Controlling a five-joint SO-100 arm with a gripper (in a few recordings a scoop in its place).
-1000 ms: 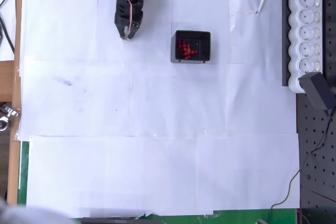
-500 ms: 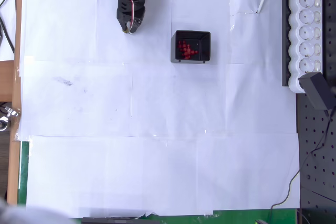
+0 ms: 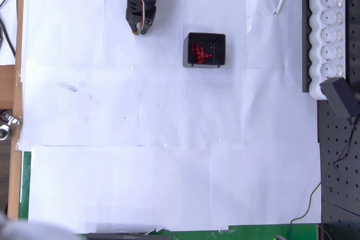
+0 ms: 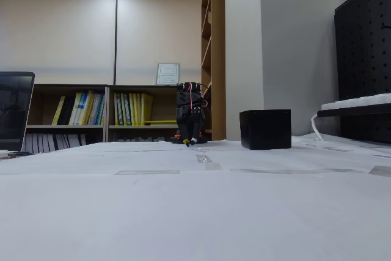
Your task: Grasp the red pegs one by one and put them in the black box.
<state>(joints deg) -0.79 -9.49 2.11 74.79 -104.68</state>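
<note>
Near the top edge of the overhead view, the gripper (image 3: 136,30) is hanging folded back, well apart from the black box (image 3: 206,62).

Its jaws are pointing down at the white paper (image 3: 169,139), too small to tell whether parted or closed. Inside the box, right of the arm, the red pegs (image 3: 199,52) are lying clustered.

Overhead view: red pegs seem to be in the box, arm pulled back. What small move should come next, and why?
Probably none beyond settling at rest. The tiny dark-red pegs lie clustered inside the small black open-topped plastic box, I see none on the white paper-covered table, and the black gripper sits apart from the box, seemingly carrying nothing.
</note>
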